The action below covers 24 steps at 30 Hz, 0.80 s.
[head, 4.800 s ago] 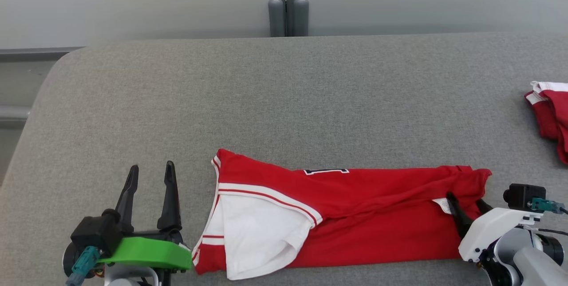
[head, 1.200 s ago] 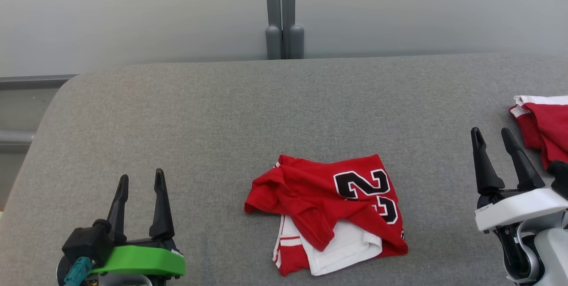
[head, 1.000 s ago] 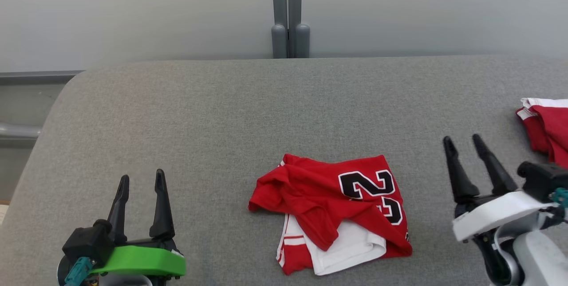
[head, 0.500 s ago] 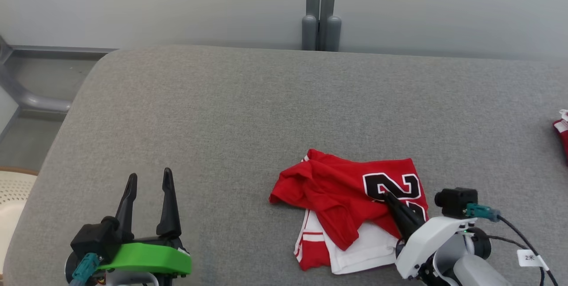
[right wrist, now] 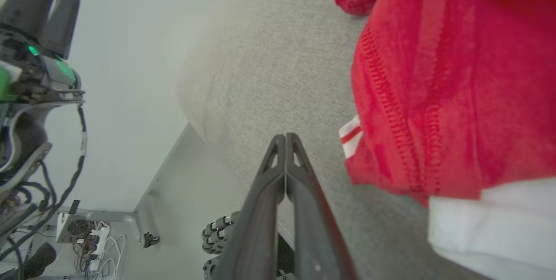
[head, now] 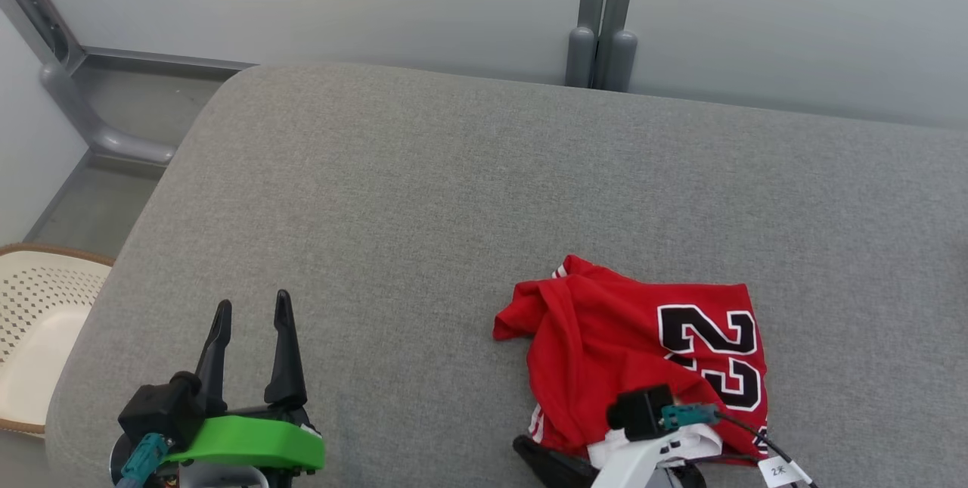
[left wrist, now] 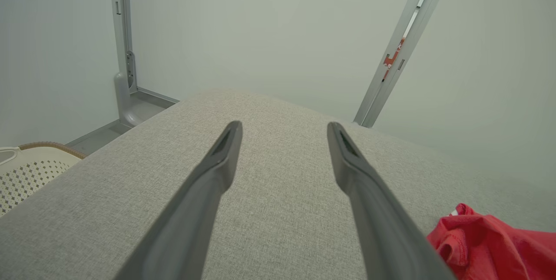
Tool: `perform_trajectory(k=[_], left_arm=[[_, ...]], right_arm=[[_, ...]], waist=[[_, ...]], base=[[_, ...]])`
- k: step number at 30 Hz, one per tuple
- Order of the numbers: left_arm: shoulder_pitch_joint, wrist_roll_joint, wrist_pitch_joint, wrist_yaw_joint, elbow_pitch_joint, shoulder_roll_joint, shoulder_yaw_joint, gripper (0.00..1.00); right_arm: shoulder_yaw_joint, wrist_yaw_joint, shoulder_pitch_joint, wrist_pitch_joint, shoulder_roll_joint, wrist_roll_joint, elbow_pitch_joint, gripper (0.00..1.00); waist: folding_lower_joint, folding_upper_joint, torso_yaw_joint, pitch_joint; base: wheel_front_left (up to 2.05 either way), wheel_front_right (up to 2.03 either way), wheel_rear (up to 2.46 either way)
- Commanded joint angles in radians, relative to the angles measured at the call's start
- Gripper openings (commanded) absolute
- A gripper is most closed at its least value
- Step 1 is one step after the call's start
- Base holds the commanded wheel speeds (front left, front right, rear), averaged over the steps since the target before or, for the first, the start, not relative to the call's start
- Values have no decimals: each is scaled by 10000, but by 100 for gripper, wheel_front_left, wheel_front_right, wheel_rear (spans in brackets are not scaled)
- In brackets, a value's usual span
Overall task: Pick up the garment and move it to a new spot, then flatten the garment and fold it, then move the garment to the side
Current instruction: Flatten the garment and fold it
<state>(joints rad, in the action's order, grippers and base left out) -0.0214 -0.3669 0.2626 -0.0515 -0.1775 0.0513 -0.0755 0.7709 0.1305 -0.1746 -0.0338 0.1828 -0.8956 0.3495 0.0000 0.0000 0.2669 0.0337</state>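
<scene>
The garment (head: 643, 344) is a red jersey with black-and-white numbers, lying loosely folded on the grey padded surface (head: 454, 193) at centre right. My right gripper (head: 522, 444) lies low at the garment's front edge, fingers pointing left. In the right wrist view this gripper (right wrist: 285, 134) is shut with nothing between its fingers, and the garment (right wrist: 434, 76) lies just to their right, its white part (right wrist: 491, 228) below. My left gripper (head: 251, 310) stands open at the lower left, well apart from the garment. The left wrist view shows the open left gripper (left wrist: 284, 128) and the garment (left wrist: 491, 245).
A cream perforated basket (head: 38, 337) stands off the surface's left edge, also in the left wrist view as the basket (left wrist: 26, 171). A pale wall with a grey post (head: 601, 41) runs behind. The padded surface stretches bare to the left and back.
The head camera has swung left. My right gripper went from open at the right to shut, and moved to the garment's front edge. The left gripper has stayed open.
</scene>
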Motion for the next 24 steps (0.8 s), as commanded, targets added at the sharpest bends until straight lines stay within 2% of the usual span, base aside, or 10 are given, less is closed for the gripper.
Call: perform_trajectory(k=[1, 7, 12, 15, 17, 18, 24], left_arm=[[-19, -13, 27, 80, -14, -7, 15, 100], [34, 74, 28, 70, 65, -5, 68, 100], [128, 126, 28, 33, 174, -4, 130, 100], [153, 164, 28, 49, 307, -4, 182, 100], [174, 178, 28, 57, 383, -4, 218, 100], [177, 187, 27, 50, 406, -2, 220, 100], [158, 215, 27, 79, 577, -1, 270, 100]], right_arm=[[197, 5, -131, 56, 51, -217, -158, 0], [730, 5, -611, 991, 475, -1047, -947, 0], [239, 5, -1026, 2038, 1245, -991, -1226, 0], [-461, 5, -1219, 2558, 1800, -649, -1310, 0], [-1033, 5, -1245, 2754, 2039, -442, -1391, 44], [-1299, 5, -1249, 2810, 2156, -304, -1411, 98], [-3299, 5, -1011, 2987, 2430, 900, -1681, 100]], waist=[[0, 0, -32, -28], [0, 0, -279, -143], [0, 0, -596, -234], [0, 0, -830, -252], [0, 0, -987, -227], [0, 0, -1050, -212], [0, 0, -1524, -105]], base=[[0, 0, 0], [0, 0, 0], [0, 0, 0], [0, 0, 0], [0, 0, 0], [0, 0, 0], [0, 0, 0]])
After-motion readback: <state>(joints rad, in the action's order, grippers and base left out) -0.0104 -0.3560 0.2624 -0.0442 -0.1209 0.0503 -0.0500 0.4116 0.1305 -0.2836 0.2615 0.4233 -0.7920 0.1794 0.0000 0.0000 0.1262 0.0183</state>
